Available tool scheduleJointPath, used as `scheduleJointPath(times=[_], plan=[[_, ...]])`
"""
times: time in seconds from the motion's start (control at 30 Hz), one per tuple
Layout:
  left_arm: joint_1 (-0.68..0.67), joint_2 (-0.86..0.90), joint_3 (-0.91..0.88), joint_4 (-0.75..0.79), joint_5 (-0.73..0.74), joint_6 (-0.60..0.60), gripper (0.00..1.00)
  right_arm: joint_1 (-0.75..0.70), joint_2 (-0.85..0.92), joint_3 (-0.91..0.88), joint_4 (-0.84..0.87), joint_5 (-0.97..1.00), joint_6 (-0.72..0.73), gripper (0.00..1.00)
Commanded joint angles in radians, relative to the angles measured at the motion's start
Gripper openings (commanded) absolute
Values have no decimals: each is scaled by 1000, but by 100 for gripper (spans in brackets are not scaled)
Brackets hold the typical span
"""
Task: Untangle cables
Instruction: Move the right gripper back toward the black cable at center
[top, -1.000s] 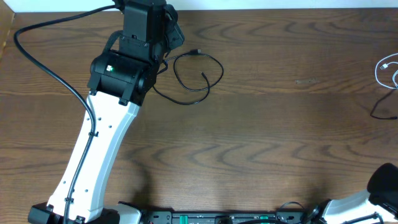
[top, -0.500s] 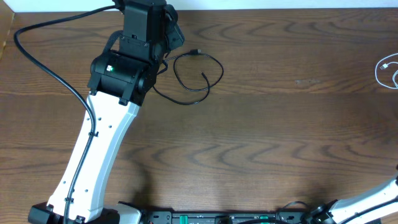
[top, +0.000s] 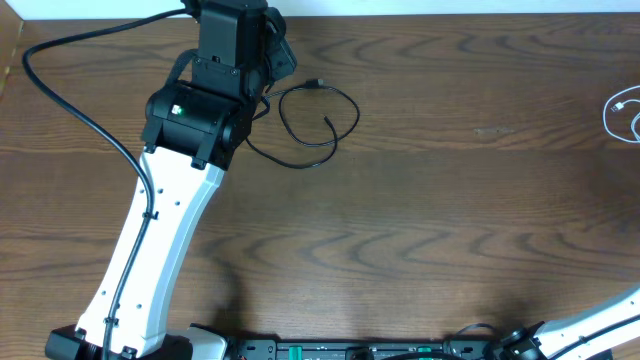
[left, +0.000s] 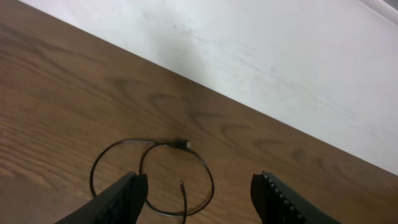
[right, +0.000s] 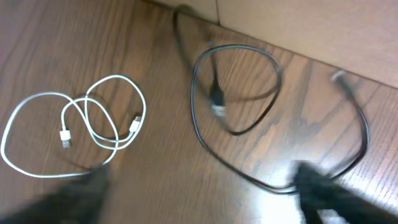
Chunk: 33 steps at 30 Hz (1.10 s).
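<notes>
A thin black cable (top: 318, 115) lies in a loose loop on the wooden table, just right of my left arm (top: 215, 100). In the left wrist view the same black cable (left: 152, 171) rests on the table ahead of my left gripper (left: 199, 202). That gripper is open, and one cable end lies on the wood between its fingers (left: 127, 199). The white cable (top: 625, 115) sits coiled at the table's right edge. In the right wrist view the white cable (right: 74, 130) lies left of another black cable (right: 249, 112), without touching it. My right gripper (right: 202, 193) is open, blurred and holds nothing.
The white wall (left: 261, 56) borders the table's far edge behind the black loop. A thick black arm wire (top: 70, 100) curves over the table's left side. Only a white part of my right arm (top: 600, 325) shows at the bottom right of the overhead view.
Part of my right arm has pulled back out of the overhead view at the bottom right. A black strand near the right edge below the white cable no longer shows. The left arm has not moved.
</notes>
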Motion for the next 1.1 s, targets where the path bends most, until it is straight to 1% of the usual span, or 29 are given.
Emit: scheduleJointPath(times=[0.0,0.13,0.27,0.4,0.5,0.6,0.7,0.83,0.9,0.97,1.07], plan=[[0,8,3,1,-5,14,59,-5,-5,8,-8,-64,5,99],[0,8,3,0,-5,14,59,-3,-10,10,-9,-185,-15,99],[0,8,3,0,-5,19,59,18,-36,10,-10,-386,-126,99],[1,16,3,4,52,112,61,80,-75,10,-10,-592,-234,98],[1,31,3,-9,88,158,62,160,-95,10,-19,-657,-269,98],[1,44,3,-35,97,161,62,264,-97,9,-25,-660,-269,97],[1,56,3,-72,97,197,63,411,-96,9,-29,-644,-269,95],[6,61,3,-126,95,254,63,602,-96,9,-10,-544,-268,94],[26,61,3,-151,96,254,63,686,-92,9,-11,-470,-252,91],[56,61,3,-169,96,240,63,771,-85,6,-11,-399,-199,88],[113,61,3,-191,97,195,63,886,-71,-6,-5,-378,-158,84]])
